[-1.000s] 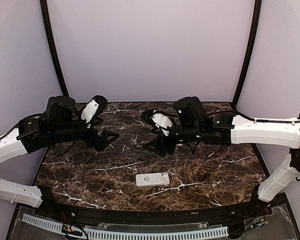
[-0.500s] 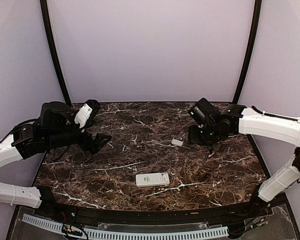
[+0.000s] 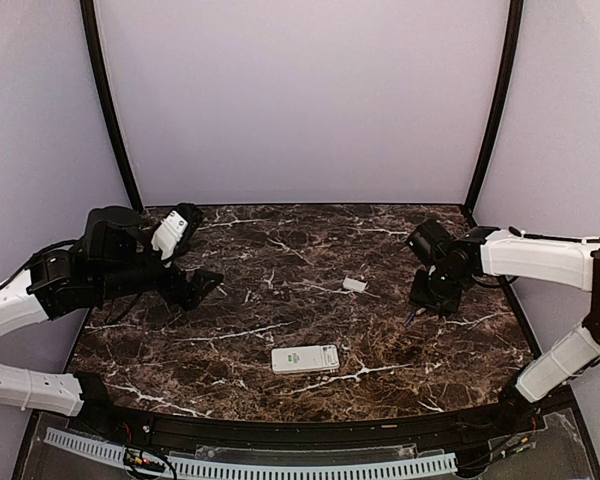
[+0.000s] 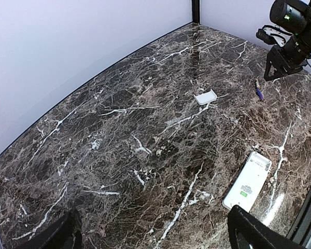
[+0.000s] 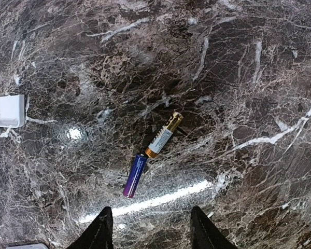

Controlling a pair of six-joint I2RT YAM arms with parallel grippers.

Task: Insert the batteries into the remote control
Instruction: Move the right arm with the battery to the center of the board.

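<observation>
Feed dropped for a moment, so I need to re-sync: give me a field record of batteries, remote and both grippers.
remote control: flat on the table, front centre, untouched
batteries: two, end to end on the table, not loaded
small white piece: on the table, apart from the remote
left gripper: open, empty
right gripper: open, near the batteries, holding nothing

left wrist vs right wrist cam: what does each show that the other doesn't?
Left wrist only: the whole remote, and the right tool seen from outside. Right wrist only: a close look that separates the purple battery from the gold-tipped battery, lying end to end. Both: the marbled table and the white cover.
</observation>
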